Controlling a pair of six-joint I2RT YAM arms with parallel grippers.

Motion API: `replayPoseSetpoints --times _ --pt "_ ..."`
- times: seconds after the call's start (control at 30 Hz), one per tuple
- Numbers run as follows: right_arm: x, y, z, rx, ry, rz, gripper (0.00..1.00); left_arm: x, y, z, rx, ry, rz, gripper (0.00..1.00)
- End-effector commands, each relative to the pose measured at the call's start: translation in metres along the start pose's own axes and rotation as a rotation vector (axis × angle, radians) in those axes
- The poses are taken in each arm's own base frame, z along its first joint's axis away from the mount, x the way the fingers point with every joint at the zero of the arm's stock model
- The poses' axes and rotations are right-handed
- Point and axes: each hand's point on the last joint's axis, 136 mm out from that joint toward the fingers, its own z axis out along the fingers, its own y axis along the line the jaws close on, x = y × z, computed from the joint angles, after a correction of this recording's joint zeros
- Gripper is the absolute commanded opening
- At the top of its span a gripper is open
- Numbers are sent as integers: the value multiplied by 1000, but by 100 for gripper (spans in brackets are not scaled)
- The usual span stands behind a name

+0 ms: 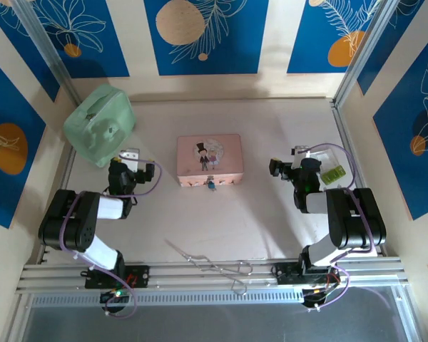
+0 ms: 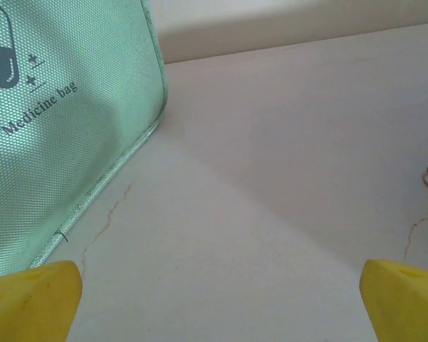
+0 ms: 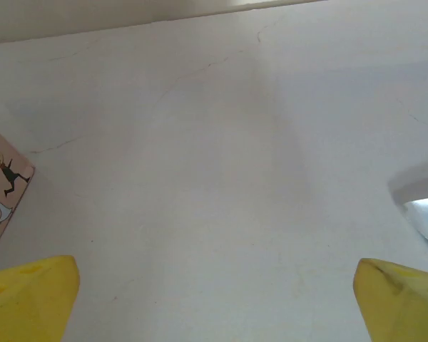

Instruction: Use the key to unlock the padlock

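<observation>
Padlock (image 1: 211,184) on front of shut pink box (image 1: 209,158), medicine bag (image 1: 98,125) far left

Padlock (image 1: 211,184) tiny, details unclear

On the table (image 1: 271,221) the picture box (image 1: 209,159) sits at the centre with the padlock (image 1: 211,184) against its near edge, the medicine bag (image 1: 100,125) well apart at 10 o'clock, and the forceps (image 1: 200,259) at 6 o'clock by the front edge.

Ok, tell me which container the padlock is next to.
The pink box, mid-table: the padlock sits at its near edge. The green bag stands far left.
</observation>
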Motion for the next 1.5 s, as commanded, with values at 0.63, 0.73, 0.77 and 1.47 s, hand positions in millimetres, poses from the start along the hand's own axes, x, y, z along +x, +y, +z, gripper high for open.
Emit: replayPoseSetpoints --times 0.63,0.73,0.77,1.47 --pt "-14 5 1 -31 -36 -22 99 6 0 1 37 25 -17 99" --pt "-14 5 1 -31 -36 -22 99 7 0 1 38 26 -17 99" --pt "-14 5 1 -31 -36 -21 99 7 0 2 39 26 -18 100" --pt "-46 -2 -10 146 38 -31 99 -16 16 1 -33 70 -46 99"
